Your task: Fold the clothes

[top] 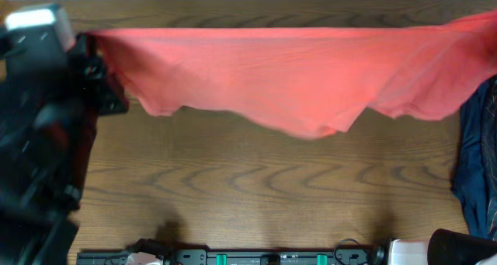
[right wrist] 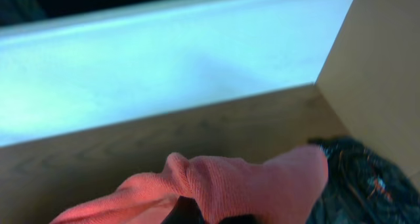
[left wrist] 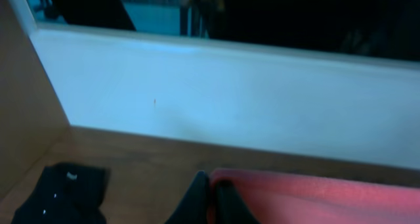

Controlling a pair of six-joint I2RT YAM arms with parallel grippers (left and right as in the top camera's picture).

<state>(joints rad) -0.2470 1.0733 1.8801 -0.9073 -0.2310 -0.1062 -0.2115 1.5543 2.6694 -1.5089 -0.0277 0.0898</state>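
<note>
Bunched coral T-shirt (right wrist: 243,178) nearly buries the gripping right claw (right wrist: 207,216).

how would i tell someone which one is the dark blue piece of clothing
Start at the brown wood-grain table and follow the wide coral-red fabric shirt stretched along its far side to the right end. Beside that end, at the table's right edge, lies the crumpled dark blue fabric garment. It is the only blue item, bunched up rather than spread wide.

A coral-red T-shirt (top: 287,74) hangs stretched across the wooden table (top: 248,187), dark blue garment (top: 477,164) at right
</note>
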